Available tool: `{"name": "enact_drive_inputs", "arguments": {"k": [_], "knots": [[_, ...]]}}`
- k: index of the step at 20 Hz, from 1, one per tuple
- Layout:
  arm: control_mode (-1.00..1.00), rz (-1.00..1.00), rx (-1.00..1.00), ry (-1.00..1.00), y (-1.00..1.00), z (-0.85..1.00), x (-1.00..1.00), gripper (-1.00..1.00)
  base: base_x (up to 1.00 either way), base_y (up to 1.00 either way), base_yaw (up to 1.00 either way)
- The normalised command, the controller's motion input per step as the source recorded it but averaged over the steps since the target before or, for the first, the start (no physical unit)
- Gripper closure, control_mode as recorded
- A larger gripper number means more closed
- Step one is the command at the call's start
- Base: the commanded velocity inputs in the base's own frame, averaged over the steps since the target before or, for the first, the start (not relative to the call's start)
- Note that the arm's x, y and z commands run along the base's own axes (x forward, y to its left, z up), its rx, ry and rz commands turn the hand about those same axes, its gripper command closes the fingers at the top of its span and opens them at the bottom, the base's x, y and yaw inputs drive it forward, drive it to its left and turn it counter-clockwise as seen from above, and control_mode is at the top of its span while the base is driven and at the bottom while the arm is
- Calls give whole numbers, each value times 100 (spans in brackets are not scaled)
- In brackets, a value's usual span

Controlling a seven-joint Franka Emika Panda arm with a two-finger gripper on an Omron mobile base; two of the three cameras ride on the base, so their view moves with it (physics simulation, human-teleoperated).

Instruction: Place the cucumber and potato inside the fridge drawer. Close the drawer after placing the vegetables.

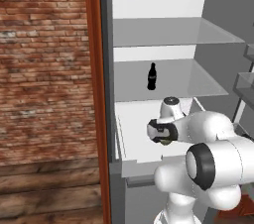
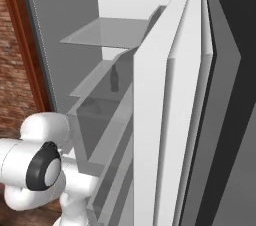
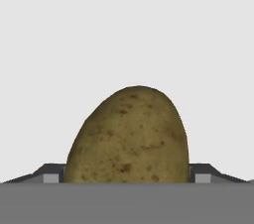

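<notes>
Potato (image 3: 129, 136): upright between the two finger tips, broad end down at the gripper, narrow end pointing away; brown speckled skin, white drawer floor behind it.
Gripper (image 3: 128, 171): jaws set wide, one on each flank of the potato; clamped on it or merely beside it, cannot tell from the hand view.
Gripper, from the left base view (image 1: 163, 139): low inside the fridge drawer, an olive-brown sliver of potato (image 1: 165, 142) just under the dark wrist.
Fridge drawer (image 1: 134, 134): pulled out, white floor bare beside the arm, grey front panel nearest the base.
Bottle (image 1: 152, 77): small, dark, upright on the glass shelf (image 1: 188, 82) just above the drawer, well behind the gripper.
Fridge door (image 2: 170, 135): swung open, standing to the right of the drawer.
Brick wall (image 1: 44, 64): left of the fridge.
</notes>
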Motion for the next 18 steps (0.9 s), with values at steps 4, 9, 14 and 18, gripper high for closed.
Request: {"name": "enact_drive_inputs", "arguments": {"k": [4,9,14,18], "knots": [[-100,0,0,0,0,-44,22,100,0,0,0],[-100,0,0,1,0,-40,29,100,0,0,0],[-100,1,0,1,0,-22,22,100,0,0,0],[-100,1,0,5,0,-14,19,100,0,0,0]]}}
